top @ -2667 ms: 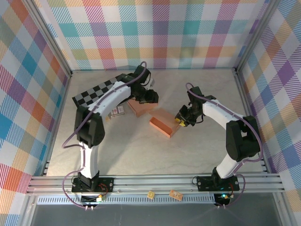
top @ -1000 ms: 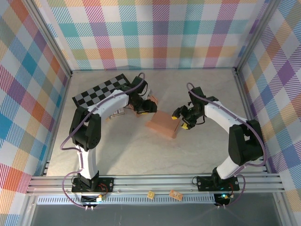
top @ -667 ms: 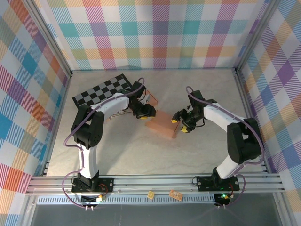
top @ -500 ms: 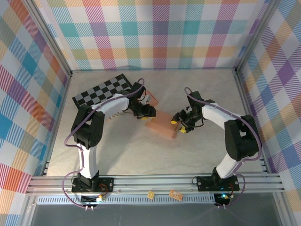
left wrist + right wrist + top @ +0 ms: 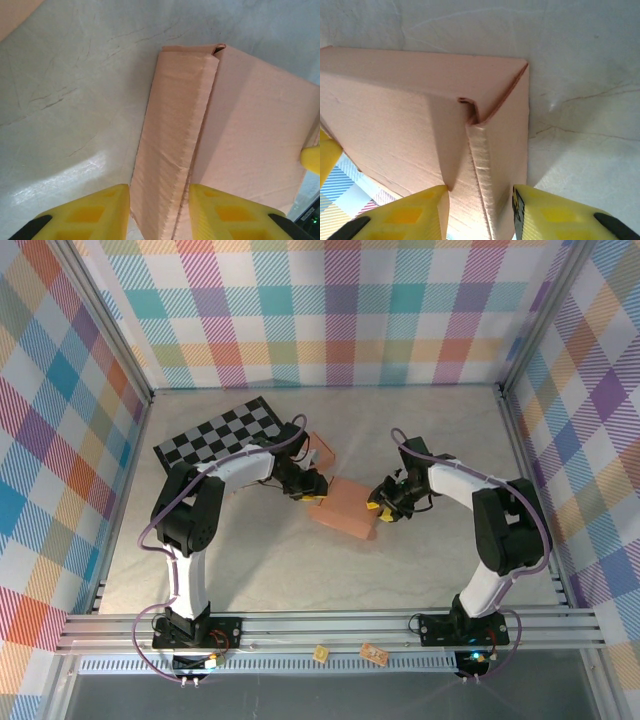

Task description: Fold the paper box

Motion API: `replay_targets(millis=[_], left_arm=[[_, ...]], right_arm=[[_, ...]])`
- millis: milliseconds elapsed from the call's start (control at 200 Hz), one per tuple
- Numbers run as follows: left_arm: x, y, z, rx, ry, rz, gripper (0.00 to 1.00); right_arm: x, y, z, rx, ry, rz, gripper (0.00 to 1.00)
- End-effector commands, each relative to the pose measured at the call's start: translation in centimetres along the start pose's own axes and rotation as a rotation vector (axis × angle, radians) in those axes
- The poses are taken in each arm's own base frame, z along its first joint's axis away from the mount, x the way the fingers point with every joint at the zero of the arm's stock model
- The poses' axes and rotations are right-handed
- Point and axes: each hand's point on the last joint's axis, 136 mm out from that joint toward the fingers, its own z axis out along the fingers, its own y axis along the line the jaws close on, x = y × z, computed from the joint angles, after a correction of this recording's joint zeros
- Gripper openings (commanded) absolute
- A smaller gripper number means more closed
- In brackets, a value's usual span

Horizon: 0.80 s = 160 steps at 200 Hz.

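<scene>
L hand (image 5: 159, 202) clamps box (image 5: 345, 510) wall edge, R hand (image 5: 480, 202) clamps opp. edge

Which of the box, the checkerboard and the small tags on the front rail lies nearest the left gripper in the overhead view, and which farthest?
From the left gripper:
1. box, directly beside it.
2. checkerboard, back left.
3. small tags, on the front rail.

A salmon-pink box (image 5: 345, 508) is seen between yellow fingers (image 5: 90, 210). Beyond them, a pale grey marbled table (image 5: 300, 580), a black-and-white checkered board (image 5: 215, 432) and pastel plaid walls (image 5: 340, 310) are shown.
</scene>
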Motion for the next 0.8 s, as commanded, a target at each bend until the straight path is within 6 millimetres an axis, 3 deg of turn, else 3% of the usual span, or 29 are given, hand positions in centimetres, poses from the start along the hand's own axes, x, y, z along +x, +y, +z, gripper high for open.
replay_targets(millis=[0,125,425,650,795], left_arm=[[1.5,0.8,0.6,-0.018,0.036,-0.004,0.35],[1.7,0.8,0.6,-0.009,0.032,-0.004,0.35],[0.3,-1.4,-1.2,0.061,-0.040,0.000,0.35],[-0.5,-2.9,-1.3,0.185,-0.075,-0.003,0.40],[-0.2,-2.3,-0.7,0.170,-0.043,-0.007,0.37]], right_arm=[[-0.3,-0.9,0.5,-0.007,0.024,-0.030,0.39],[-0.4,-0.1,0.0,-0.027,0.046,-0.095,0.41],[-0.7,0.0,-2.1,-0.093,0.039,-0.162,0.60],[-0.1,0.9,-1.3,-0.226,0.106,-0.199,0.63],[0.0,0.5,-0.8,-0.222,0.124,-0.190,0.63]])
